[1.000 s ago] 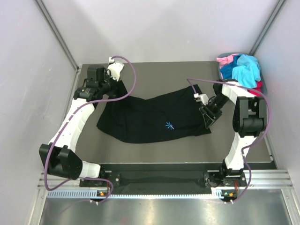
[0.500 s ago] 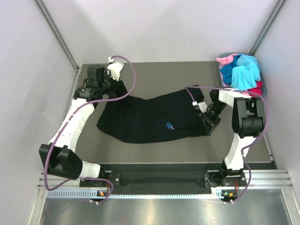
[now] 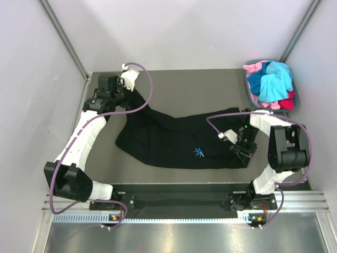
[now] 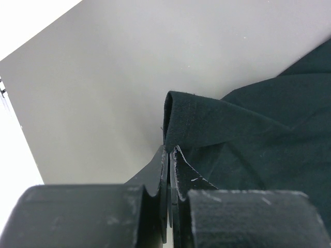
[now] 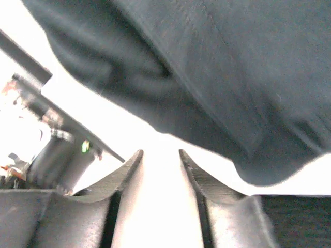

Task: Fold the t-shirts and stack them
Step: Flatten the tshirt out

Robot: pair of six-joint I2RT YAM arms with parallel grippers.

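One black t-shirt (image 3: 174,139) lies spread across the middle of the tabletop (image 3: 184,87), logo (image 3: 199,153) up. We hold its far left hem (image 4: 176,111) pinched in our left hand (image 4: 169,150), which is fully closed, while our right hand (image 5: 160,152) stands at the shirt's near right edge with fingers (image 5: 128,173) slightly apart and nothing between them. Other t-shirts (image 3: 271,81), turquoise, blue, pink and red, sit heaped in the basket (image 3: 249,90) at the far right corner.
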